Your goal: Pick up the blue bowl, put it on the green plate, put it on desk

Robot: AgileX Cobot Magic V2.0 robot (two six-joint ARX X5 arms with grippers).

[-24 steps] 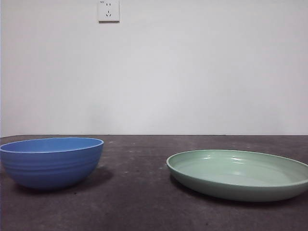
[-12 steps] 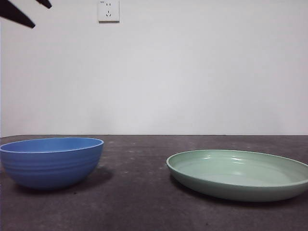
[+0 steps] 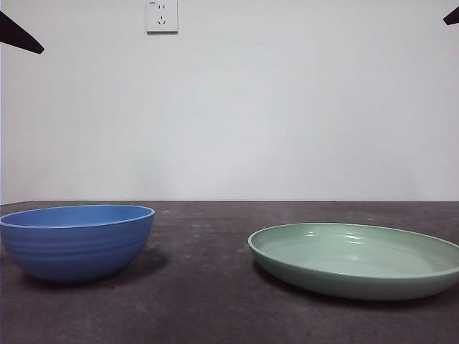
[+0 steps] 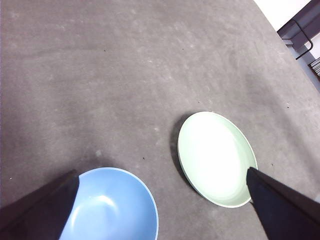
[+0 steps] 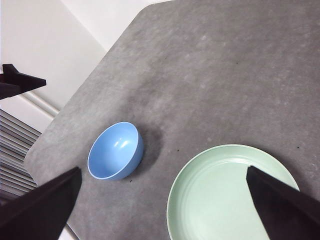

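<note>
The blue bowl (image 3: 75, 242) stands upright on the desk (image 3: 208, 294) at the left, with nothing in it. To its right, apart from it, lies the green plate (image 3: 355, 259), also bare. High over both dishes my left gripper (image 4: 162, 174) hangs open, with the bowl (image 4: 112, 205) near one jaw and the plate (image 4: 216, 157) near the other. My right gripper (image 5: 162, 172) is open too and just as high, looking down on the bowl (image 5: 115, 150) and the plate (image 5: 230, 195). Neither gripper touches anything.
A black arm tip (image 3: 18, 36) shows at the top left corner and another black tip (image 3: 452, 16) at the top right. A wall socket (image 3: 162, 16) is on the white wall behind. The desk's edge (image 5: 55, 130) runs just beyond the bowl.
One second ago no arm showed. A black tip has come in at the top left and shifted slightly, and a second tip has now appeared at the top right. The dishes have not moved.
</note>
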